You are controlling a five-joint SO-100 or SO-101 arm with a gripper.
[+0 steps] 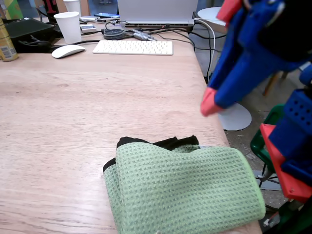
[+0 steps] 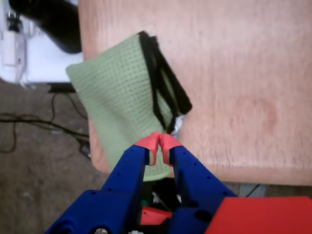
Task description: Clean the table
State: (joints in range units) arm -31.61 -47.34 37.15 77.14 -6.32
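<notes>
The table (image 1: 73, 107) has a pale wood-grain top; it also shows in the wrist view (image 2: 243, 73). A green waffle cloth (image 1: 180, 190) with black edging lies folded at the table's front right corner and hangs a little over the edge (image 2: 117, 92). My blue gripper (image 1: 210, 105) with red fingertips hangs in the air above the table's right edge, beyond the cloth. In the wrist view the gripper (image 2: 159, 146) is shut, tips together, with nothing in it.
At the far end stand a white keyboard (image 1: 132, 47), a white mouse (image 1: 68, 50), a paper cup (image 1: 68, 27), a laptop (image 1: 157, 12), a can (image 1: 6, 44) and cables. A round white table's base (image 1: 235, 117) stands on the floor at the right.
</notes>
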